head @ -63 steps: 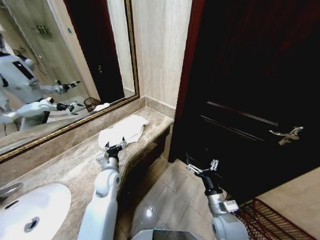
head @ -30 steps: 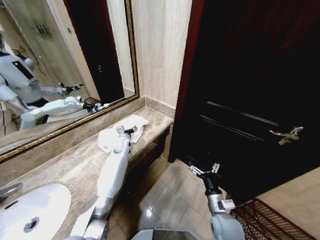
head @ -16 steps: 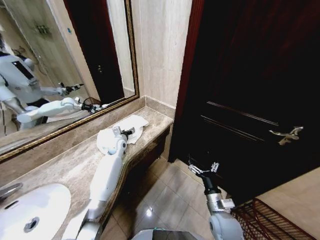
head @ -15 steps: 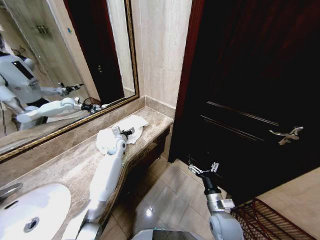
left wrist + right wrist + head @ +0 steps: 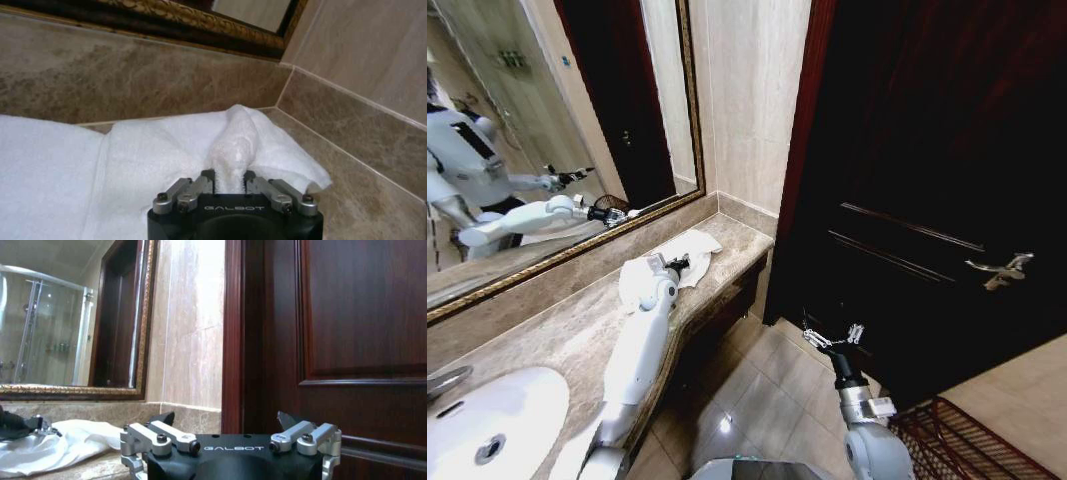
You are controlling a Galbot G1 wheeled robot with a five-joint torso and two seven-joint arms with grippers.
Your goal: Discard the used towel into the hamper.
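The white used towel (image 5: 695, 246) lies crumpled at the far end of the marble counter (image 5: 557, 330), beside the wall corner. My left gripper (image 5: 679, 264) rests on it. In the left wrist view, that left gripper (image 5: 230, 175) is shut on a pinched-up fold of the towel (image 5: 153, 150). My right gripper (image 5: 832, 338) hangs open over the floor in front of the dark door, nothing between its fingers. The right wrist view shows the right gripper (image 5: 225, 419) open, with the towel (image 5: 73, 440) off to one side. The dark red wire hamper (image 5: 957, 440) stands on the floor at lower right.
A white sink (image 5: 477, 420) sits in the counter's near end, under a gold-framed mirror (image 5: 547, 130). A dark wooden door (image 5: 927, 180) with a metal handle (image 5: 997, 270) fills the right side. Tiled floor (image 5: 767, 390) lies between counter and door.
My left arm reached out over the towel and its gripper closed on a fold; the towel has bunched up slightly. The right arm has stayed in place.
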